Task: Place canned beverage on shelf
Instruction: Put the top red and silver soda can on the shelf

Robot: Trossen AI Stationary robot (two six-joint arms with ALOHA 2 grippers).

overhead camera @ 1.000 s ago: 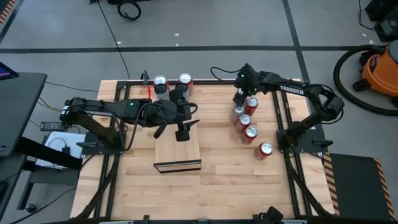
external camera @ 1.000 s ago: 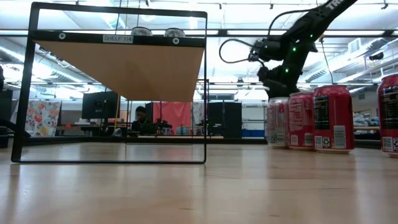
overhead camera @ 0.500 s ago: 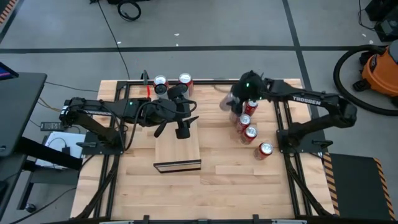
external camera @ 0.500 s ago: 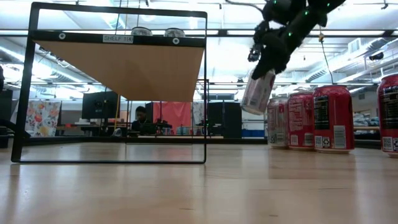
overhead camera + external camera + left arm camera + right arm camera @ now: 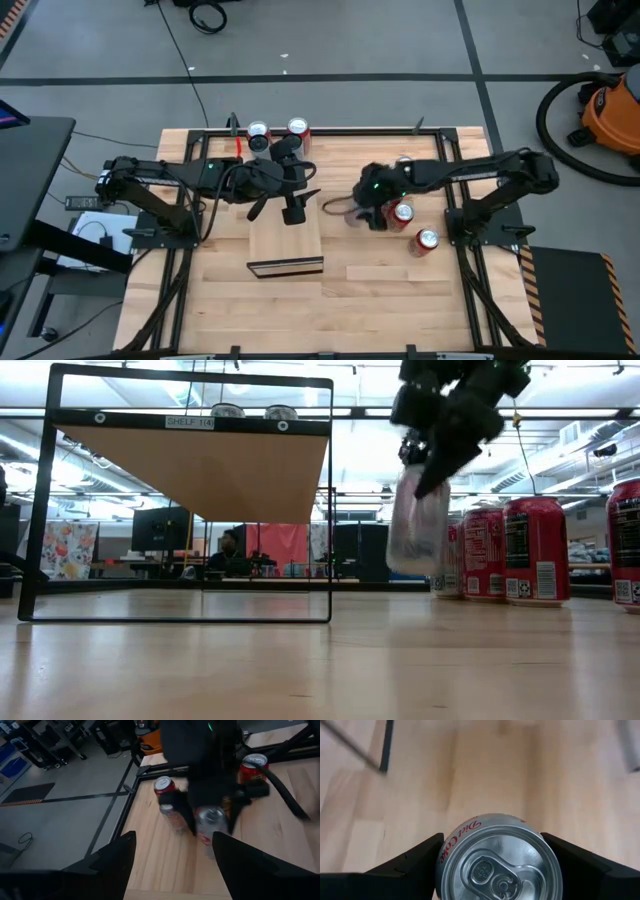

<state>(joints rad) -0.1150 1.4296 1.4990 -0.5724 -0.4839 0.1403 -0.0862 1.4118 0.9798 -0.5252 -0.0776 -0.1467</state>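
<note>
Now the right hand (image 5: 420,465) grips a silver diet cola can (image 5: 418,525) by its upper part, its fingers (image 5: 407,865) pressed to either side of the rim, and carries it above the counter (image 5: 380,270), between the row of red cans (image 5: 520,550) and the shelf (image 5: 285,240). The can hangs nearly upright, slightly tilted. To do this well, I would judge the hand should keep the can level and high enough to pass the shelf's black frame (image 5: 332,500), then come down over the pale top board beside the two cans (image 5: 277,132) near its far end, letting go only once the base rests flat. The left hand (image 5: 293,212) hovers over the shelf, fingers (image 5: 115,862) spread and holding nothing; the incoming can needs to stay clear of it. A second ago the right hand was down at the red cans; half a second ago it had lifted the silver can, and it has since travelled mainly toward the near side of the counter. The left arm has not moved.
</note>
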